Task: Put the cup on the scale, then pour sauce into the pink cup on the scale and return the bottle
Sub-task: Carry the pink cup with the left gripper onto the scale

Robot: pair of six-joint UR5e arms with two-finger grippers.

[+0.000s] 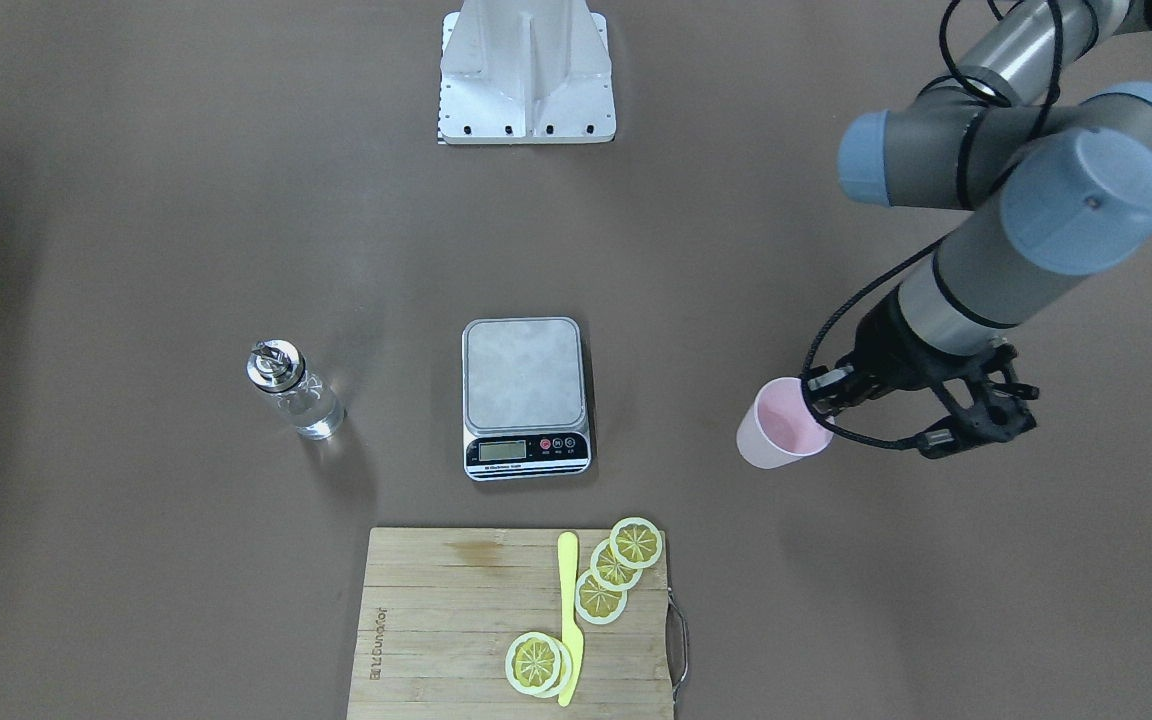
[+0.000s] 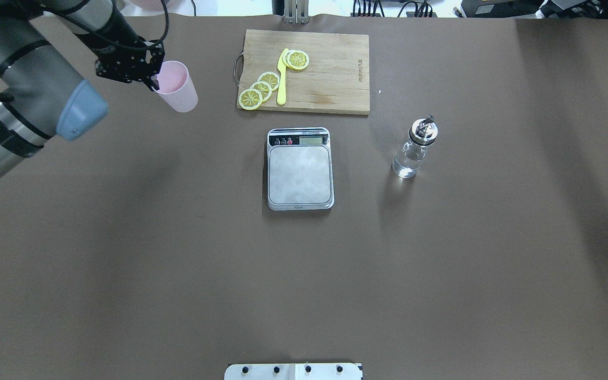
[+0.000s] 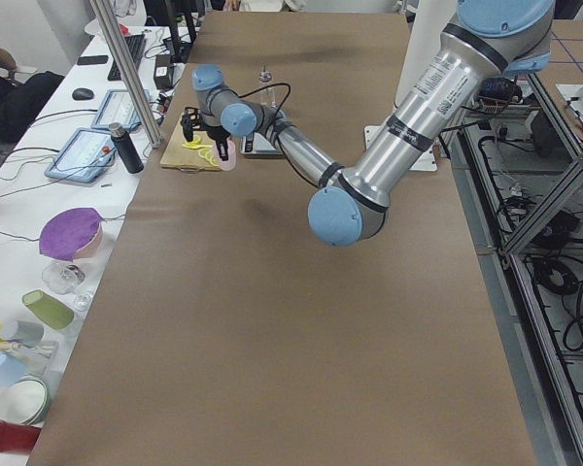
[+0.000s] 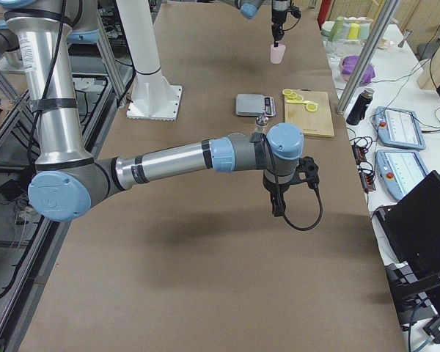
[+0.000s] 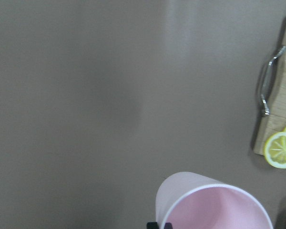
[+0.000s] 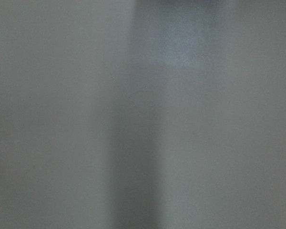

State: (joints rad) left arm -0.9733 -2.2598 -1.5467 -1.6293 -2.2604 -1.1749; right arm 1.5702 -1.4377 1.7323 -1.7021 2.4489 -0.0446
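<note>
The pale pink cup (image 1: 782,428) hangs in the air at the robot's far left, well to the side of the scale (image 1: 524,375). My left gripper (image 1: 822,404) is shut on its rim from above; the left wrist view shows the cup's mouth (image 5: 214,210) and a black fingertip (image 5: 153,225) on the rim. The cup is held well clear of the table. The scale's platform is bare. The clear glass bottle (image 1: 294,392) with metal pourer and clear liquid stands upright on the scale's other side. My right gripper (image 4: 279,209) hangs over bare table; it is open.
A wooden cutting board (image 2: 330,68) with lemon slices (image 2: 262,88) and a yellow knife (image 2: 282,79) lies beyond the scale, its metal handle (image 5: 267,86) facing the cup. The robot's base plate (image 1: 526,75) sits at the near edge.
</note>
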